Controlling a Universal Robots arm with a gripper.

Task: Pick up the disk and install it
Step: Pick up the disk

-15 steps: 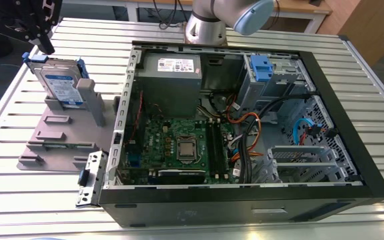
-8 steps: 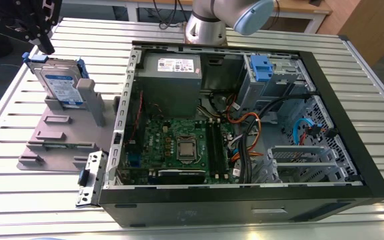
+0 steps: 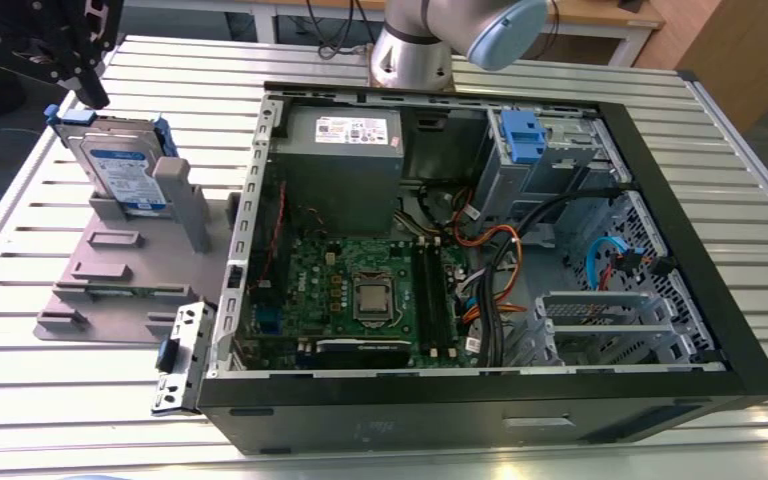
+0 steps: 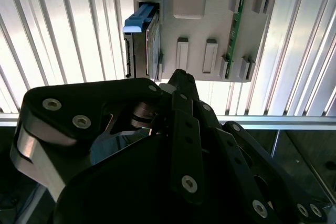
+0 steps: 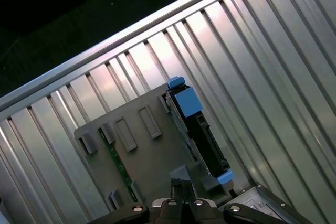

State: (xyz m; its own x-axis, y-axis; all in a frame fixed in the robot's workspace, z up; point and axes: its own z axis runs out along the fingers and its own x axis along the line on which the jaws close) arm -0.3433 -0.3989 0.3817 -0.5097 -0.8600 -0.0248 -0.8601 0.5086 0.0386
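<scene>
The disk [image 3: 124,170] stands on edge in a grey holder [image 3: 111,275] on the exterior view's left, its blue-and-white label facing out and blue bracket pieces at its upper corners. My black gripper [image 3: 91,92] hangs just above it, slightly to the exterior view's left, apart from it. Both wrist views look down past the fingers onto the disk [image 4: 148,40] [image 5: 206,139] seen edge-on in its slot. The fingers [image 5: 181,188] meet at a point with nothing between them, so the gripper [image 4: 178,76] looks shut and empty.
An open computer case [image 3: 491,410] lies beside the holder, with a motherboard [image 3: 357,285], a grey power supply box [image 3: 344,150] and a drive bay with a blue latch [image 3: 524,135]. A green memory stick [image 4: 235,30] sits in the holder. The table [image 3: 37,400] is slatted aluminium.
</scene>
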